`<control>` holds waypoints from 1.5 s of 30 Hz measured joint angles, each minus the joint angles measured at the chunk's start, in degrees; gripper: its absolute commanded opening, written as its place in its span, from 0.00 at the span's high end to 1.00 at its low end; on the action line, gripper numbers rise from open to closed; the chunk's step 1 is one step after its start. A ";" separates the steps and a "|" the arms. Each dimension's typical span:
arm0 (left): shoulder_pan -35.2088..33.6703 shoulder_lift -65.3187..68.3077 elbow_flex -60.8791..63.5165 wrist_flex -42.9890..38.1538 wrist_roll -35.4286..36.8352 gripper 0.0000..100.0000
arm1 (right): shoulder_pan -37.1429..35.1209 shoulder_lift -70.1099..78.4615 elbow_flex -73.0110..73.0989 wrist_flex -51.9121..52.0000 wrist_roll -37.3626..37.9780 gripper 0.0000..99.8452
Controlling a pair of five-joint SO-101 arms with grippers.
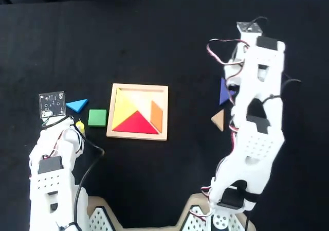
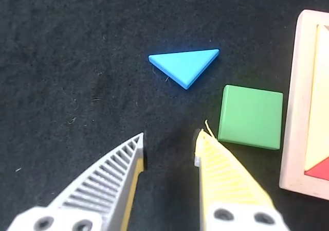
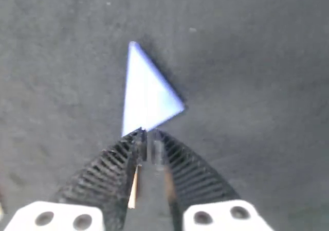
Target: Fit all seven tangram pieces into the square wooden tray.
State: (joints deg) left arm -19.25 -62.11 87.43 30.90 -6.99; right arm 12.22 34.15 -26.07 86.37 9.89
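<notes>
Black tabletop (image 1: 154, 46), cloth-like. The square wooden tray (image 1: 137, 137) sits mid-tabletop, between my two arms.

In the tray: yellow triangle (image 1: 122, 112), red triangle (image 1: 136, 124) and orange piece (image 1: 157, 115), all lying flat. That leaves four pieces outside the tray by my count.

On my left side, the green square (image 2: 252, 117) lies just beside the tray's outer wall, with the cyan triangle (image 2: 185, 65) near it and farther from the tray. My left fingers (image 2: 201, 144) are spread fairly wide and hold nothing. They hang over bare cloth just short of the green square, with the yellow fingertip close to its near corner.

On my right side, well apart from the tray, a violet-blue triangle (image 3: 149, 92) lies flat, with a small tan triangle (image 1: 218, 120) near it. My right fingers (image 3: 141, 141) are drawn almost together, with only a slit between them and nothing in it. The tips sit at the violet-blue triangle's edge. I cannot tell whether they touch it.

Handling, as I judge it: the pieces look thin, stiff, light and smooth-faced. They should slide easily on the cloth and offer little height to pinch.
- Green square: take it across two opposite sides.
- Triangles: pinch from the long side to the opposite corner region, keeping low.
- Watch that a piece does not tilt or skate out as I close.
</notes>
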 measured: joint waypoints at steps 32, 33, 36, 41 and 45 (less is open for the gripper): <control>0.00 0.00 0.00 0.00 0.00 0.83 | -2.11 5.01 -6.33 5.36 -13.89 0.82; 0.00 0.00 0.00 0.00 0.00 0.83 | -1.85 5.01 -7.82 6.42 -13.89 0.81; 0.00 0.00 0.00 0.00 0.00 0.83 | -1.85 5.01 -10.37 9.23 -13.89 0.68; 0.00 0.00 0.00 0.00 0.00 0.83 | -2.11 7.91 -10.90 10.02 -13.36 0.61; 0.00 0.00 0.00 0.00 0.00 0.83 | -3.52 11.78 -12.57 10.02 -10.37 0.69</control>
State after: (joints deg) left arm -19.25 -62.11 87.43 30.90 -6.99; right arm 8.70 45.93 -38.64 96.40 -0.48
